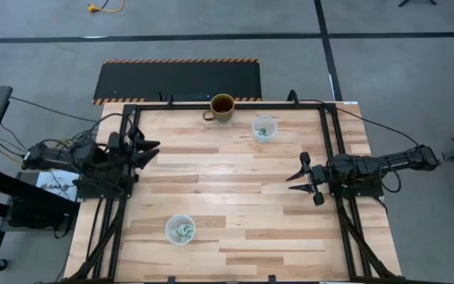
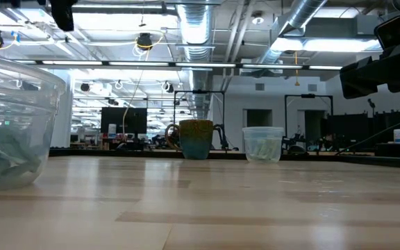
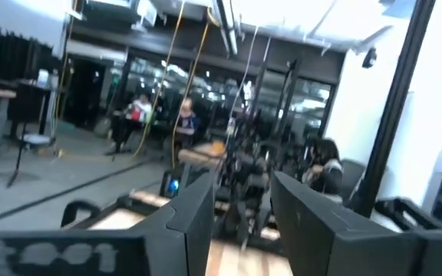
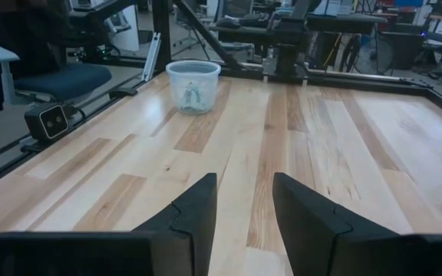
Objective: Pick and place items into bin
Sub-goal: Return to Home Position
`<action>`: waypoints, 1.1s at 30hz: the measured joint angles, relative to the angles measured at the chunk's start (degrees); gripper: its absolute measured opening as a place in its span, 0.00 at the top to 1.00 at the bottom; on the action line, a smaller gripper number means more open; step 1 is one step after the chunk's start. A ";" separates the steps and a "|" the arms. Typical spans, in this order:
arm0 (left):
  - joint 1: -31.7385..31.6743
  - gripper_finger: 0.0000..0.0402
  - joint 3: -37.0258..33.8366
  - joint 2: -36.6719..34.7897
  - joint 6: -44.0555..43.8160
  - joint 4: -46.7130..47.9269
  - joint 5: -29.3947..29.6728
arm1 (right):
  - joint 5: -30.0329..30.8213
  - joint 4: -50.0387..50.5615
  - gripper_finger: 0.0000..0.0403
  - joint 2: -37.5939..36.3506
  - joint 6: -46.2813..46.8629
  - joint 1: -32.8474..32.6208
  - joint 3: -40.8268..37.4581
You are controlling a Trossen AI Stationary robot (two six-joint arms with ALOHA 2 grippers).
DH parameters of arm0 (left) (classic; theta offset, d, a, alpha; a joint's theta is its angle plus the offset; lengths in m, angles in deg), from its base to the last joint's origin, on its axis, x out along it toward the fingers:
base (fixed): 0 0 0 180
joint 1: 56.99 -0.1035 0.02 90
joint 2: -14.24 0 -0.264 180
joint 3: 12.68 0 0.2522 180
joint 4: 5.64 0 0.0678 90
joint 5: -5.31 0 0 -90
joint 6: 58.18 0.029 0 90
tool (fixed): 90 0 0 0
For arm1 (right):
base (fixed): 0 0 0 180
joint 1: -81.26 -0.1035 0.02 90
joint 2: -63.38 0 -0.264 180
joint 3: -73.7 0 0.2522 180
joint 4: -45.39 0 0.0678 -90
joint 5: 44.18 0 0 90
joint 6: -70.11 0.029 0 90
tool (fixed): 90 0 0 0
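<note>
Two clear plastic bins stand on the wooden table. One is near the front edge (image 1: 180,229), close and large in the low view (image 2: 9,125) and far off in the right wrist view (image 4: 193,86). The other is at the back (image 1: 264,128) (image 2: 262,144). Each holds pale mint-green items (image 1: 183,231) (image 1: 263,130). My left gripper (image 1: 153,151) (image 3: 242,203) is open at the table's left edge, raised and pointing into the room. My right gripper (image 1: 292,183) (image 4: 244,188) is open above the table's right side, pointing left, with nothing between its fingers.
A mug (image 1: 222,106) (image 2: 196,139), yellow-green above and blue below, stands at the far edge beside the back bin. Black frame rails (image 1: 333,150) run along the table's left and right sides. Bare wood (image 1: 227,181) lies between the two grippers. People sit in the room beyond (image 3: 136,111).
</note>
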 joint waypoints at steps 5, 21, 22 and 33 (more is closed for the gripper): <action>-4.91 0.70 -4.06 -0.29 -3.15 1.36 -4.27 | 0.00 -0.01 0.69 0.02 0.00 0.00 0.00; -8.43 0.70 -19.46 -0.24 -11.48 -11.32 -2.93 | 0.00 0.00 0.69 0.00 0.00 0.00 0.00; -8.43 0.70 -19.46 -0.24 -11.48 -11.20 -2.55 | 0.00 0.00 0.69 0.00 0.00 0.00 0.00; -8.40 0.70 -19.53 -0.22 -16.59 -10.27 -1.45 | 0.00 0.00 0.69 0.01 0.00 0.00 0.00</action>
